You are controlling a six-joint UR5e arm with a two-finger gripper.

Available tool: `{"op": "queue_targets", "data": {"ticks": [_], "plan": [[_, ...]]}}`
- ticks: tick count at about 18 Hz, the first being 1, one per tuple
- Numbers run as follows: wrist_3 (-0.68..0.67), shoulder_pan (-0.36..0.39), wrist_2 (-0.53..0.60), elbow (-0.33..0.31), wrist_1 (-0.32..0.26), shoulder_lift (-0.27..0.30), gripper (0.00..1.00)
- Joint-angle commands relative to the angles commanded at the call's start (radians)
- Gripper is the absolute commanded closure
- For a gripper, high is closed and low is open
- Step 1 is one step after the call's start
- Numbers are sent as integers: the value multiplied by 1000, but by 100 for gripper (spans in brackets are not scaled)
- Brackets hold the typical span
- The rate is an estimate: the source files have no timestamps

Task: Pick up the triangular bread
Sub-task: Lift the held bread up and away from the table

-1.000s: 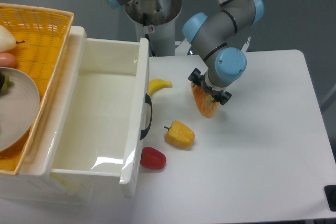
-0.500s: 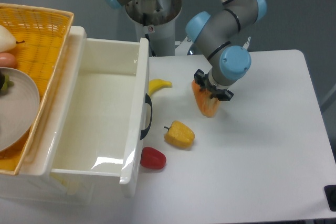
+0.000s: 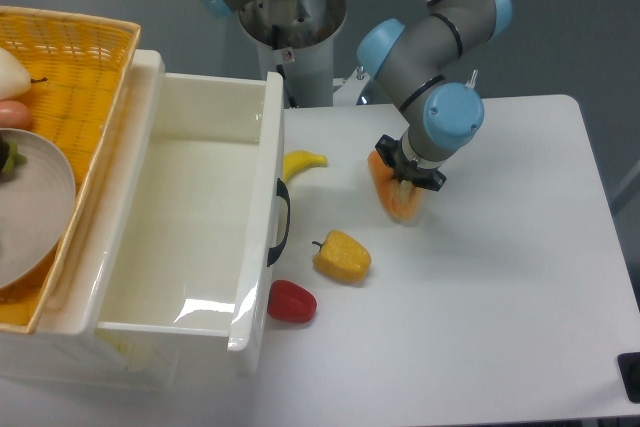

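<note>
camera: gripper (image 3: pixel 408 176) clamped on the triangular bread (image 3: pixel 395 198), above the table (image 3: pixel 520 277)

bread (image 3: pixel 393 197): you see smooth, orange toy plastic with a slight sheen.
gripper (image 3: pixel 411 176): black parts, matt as far as you can tell.
arm (image 3: pixel 428 57): smooth grey shell with glossy light-blue plastic caps, and a polished metal tube above.
table (image 3: pixel 520 277): you have a smooth, matt white top.
bin (image 3: pixel 200 237): glossy white plastic, showing you a bright reflection on its floor; the handle is black.
basket (image 3: pixel 75 57): woven yellow wicker, rough to your eye.
plate (image 3: pixel 35 207): smooth, pale grey, dull.
pepper (image 3: pixel 342 256): smooth yellow plastic.
tomato (image 3: pixel 291 301): shiny red plastic.
banana (image 3: pixel 302 162): smooth yellow plastic.
</note>
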Motion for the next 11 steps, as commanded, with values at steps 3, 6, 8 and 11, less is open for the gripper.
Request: {"op": "queue_targets", "data": {"ticks": [3, 6, 8, 11], "plan": [[2, -3, 0, 84, -43, 0, 100], [2, -3, -3, 181, -72, -12, 100], [2, -3, -6, 224, -77, -26, 100], [5, 3, -17, 250, -72, -29, 100]]}}
